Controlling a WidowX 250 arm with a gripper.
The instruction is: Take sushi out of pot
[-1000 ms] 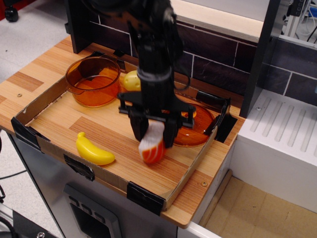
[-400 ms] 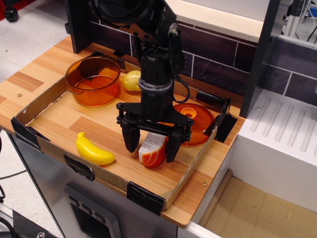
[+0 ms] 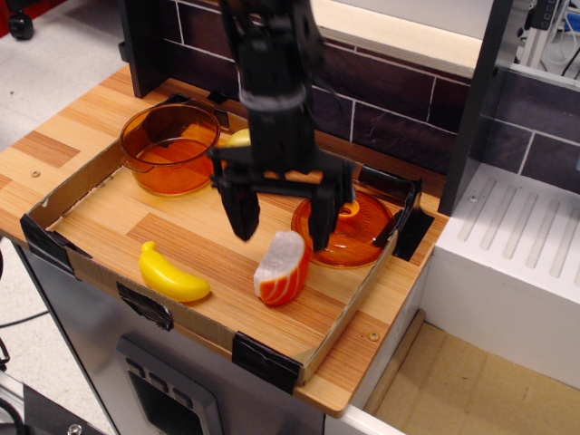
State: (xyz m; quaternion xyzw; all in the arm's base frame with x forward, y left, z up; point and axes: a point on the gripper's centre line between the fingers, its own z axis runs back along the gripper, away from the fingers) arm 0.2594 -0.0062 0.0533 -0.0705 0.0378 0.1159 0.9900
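Observation:
The sushi [image 3: 282, 269] lies on the wooden tray floor near the front right, white rice side up and left, red-orange striped side down and right. The amber transparent pot [image 3: 170, 148] stands at the back left of the tray and looks empty. My gripper [image 3: 282, 233] is open, its two black fingers spread wide and hanging just above the sushi, not touching it.
A yellow banana [image 3: 172, 273] lies at the front left. A yellow potato [image 3: 239, 139] sits behind the arm next to the pot. The flat orange lid [image 3: 362, 231] with a knob lies at the right. The tray's cardboard walls [image 3: 272, 362] ring the area.
The gripper opened and let go of the sushi, which now rests on the tray floor. The gripper then rose straight up above it.

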